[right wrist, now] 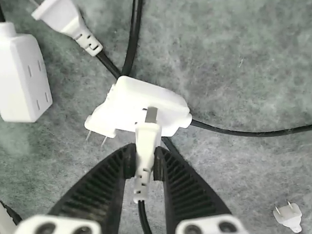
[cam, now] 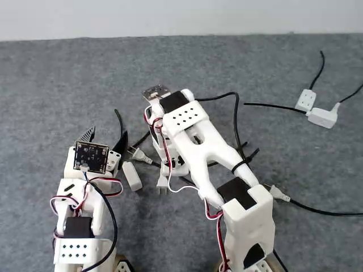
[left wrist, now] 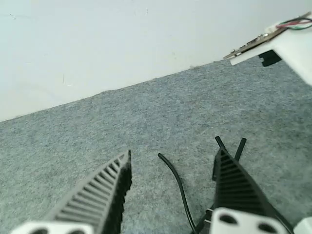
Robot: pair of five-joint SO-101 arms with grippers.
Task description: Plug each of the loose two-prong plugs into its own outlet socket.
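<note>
My right gripper (right wrist: pixel 145 152) is shut on a white two-prong plug (right wrist: pixel 146 146) with a black cord. The plug's prong end is at a white block-shaped outlet socket; a separate plug lies against it, its two prongs sticking out to one side. Another white outlet socket (right wrist: pixel 22 78) lies beside them, and another white plug (right wrist: pixel 63 19) lies farther off. In the high view this outlet socket (cam: pixel 132 175) and that loose plug (cam: pixel 138 154) lie between the arms. My left gripper (left wrist: pixel 173 155) is open above the carpet, with only a black cable (left wrist: pixel 178 187) beneath it.
Two more white outlet sockets (cam: pixel 306 100) (cam: pixel 322 117) lie at the far right on black cords. Another plug (cam: pixel 278 194) lies beside the right arm's base. A small white adapter (right wrist: pixel 287 214) sits apart. Black cables cross the grey carpet (cam: pixel 57 85) in the middle.
</note>
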